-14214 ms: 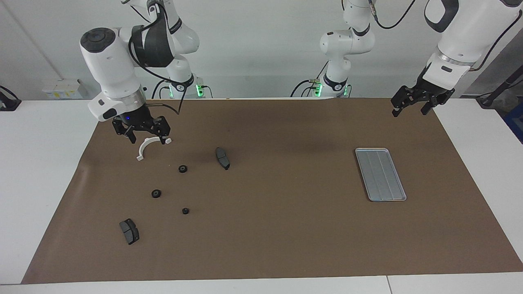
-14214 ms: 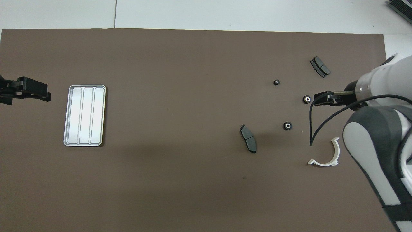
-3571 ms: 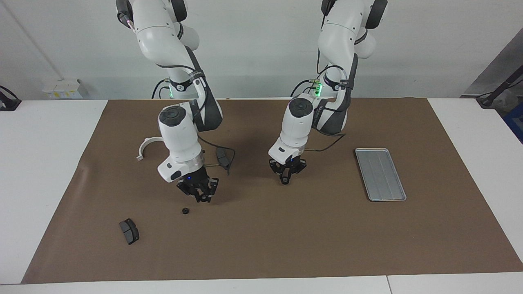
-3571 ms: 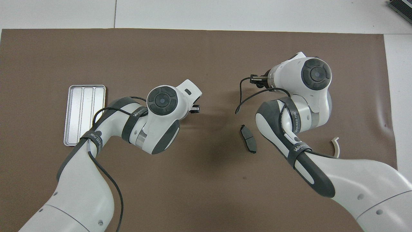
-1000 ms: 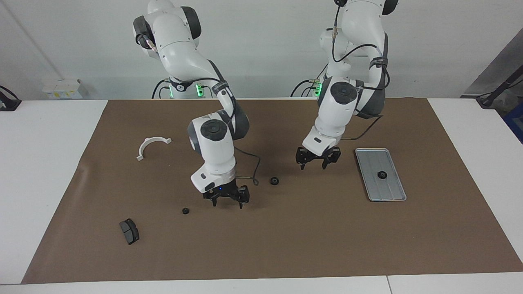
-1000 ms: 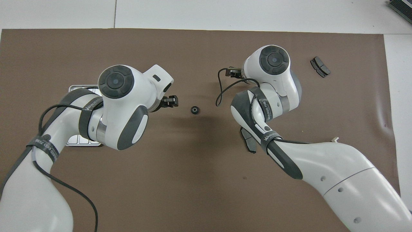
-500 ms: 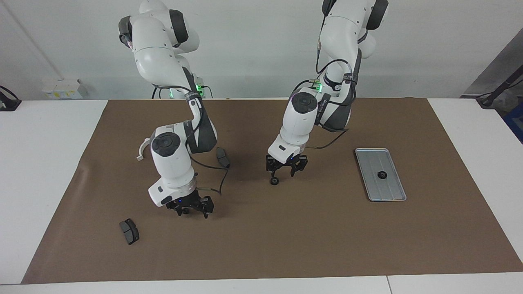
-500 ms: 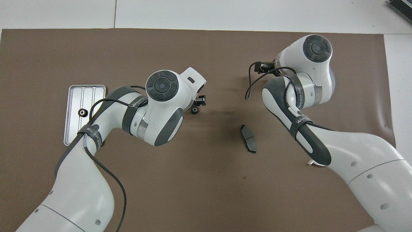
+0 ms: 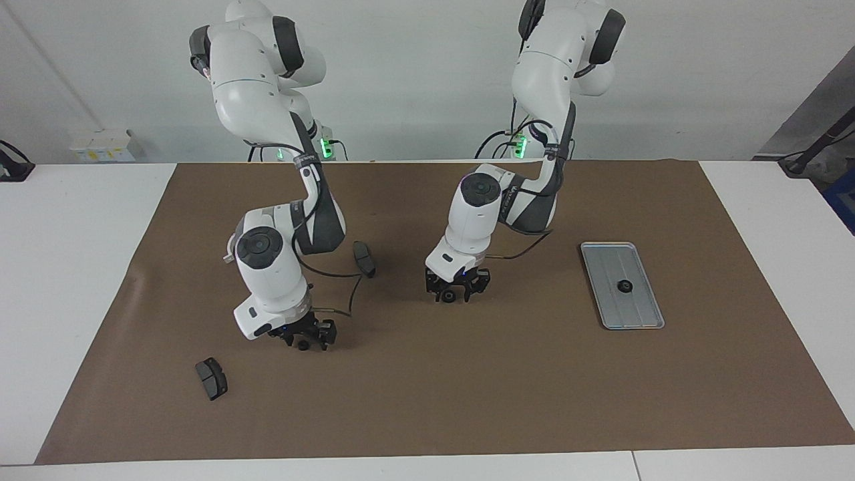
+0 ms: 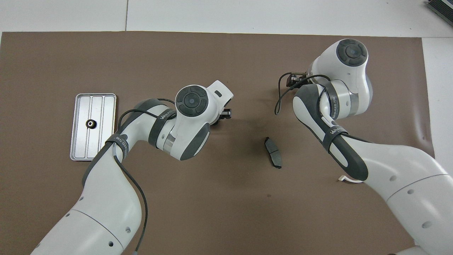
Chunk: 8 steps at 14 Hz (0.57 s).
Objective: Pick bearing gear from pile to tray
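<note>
The right arm point(image 10: 329, 106) hides most of the white half-ring point(image 10: 348, 180) from overhead.

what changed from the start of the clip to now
One small black gear now lies in the tray. A second sits mid-mat under the left gripper; the right gripper has come down over the third. Unmoved: tray, white half-ring, both dark pads.

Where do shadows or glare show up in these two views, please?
Facing view: soft, blurred shadows on the mat beside the left gripper and right gripper; no glare, tray dull grey. Overhead view: the tray gleams pale, nearly washed out.
</note>
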Available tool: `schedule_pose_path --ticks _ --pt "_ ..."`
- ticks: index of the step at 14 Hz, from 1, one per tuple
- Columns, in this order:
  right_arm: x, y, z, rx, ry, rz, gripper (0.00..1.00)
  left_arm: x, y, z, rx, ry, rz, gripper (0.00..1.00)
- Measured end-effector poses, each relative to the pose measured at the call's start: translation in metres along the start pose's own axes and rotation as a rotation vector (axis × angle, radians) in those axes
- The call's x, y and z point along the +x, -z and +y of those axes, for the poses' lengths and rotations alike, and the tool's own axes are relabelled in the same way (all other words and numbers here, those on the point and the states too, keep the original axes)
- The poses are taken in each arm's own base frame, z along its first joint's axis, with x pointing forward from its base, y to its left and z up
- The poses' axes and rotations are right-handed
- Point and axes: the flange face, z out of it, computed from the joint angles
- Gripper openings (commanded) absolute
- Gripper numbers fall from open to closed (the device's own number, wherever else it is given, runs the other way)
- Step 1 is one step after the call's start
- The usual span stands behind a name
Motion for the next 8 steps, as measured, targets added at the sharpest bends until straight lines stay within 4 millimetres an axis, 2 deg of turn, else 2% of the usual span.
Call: schedule_pose_path --ticks 2,4,8 --pt "0.0001 -0.0016 0.0047 -0.002 -0.006 -0.004 0.7 -0.0004 -0.0006 0.0005 0.002 -0.003 0.001 0.62" --pt "0.0002 -0.0013 0.0063 -0.002 -0.008 -0.004 0.59 -0.0005 -0.0008 0.0005 0.003 -0.004 0.001 0.57" --pt "-0.0025 -0.0037 0.0069 -0.004 -0.008 -0.012 0.43 -0.0039 -0.0066 0.0021 0.007 -0.009 -0.009 0.46"
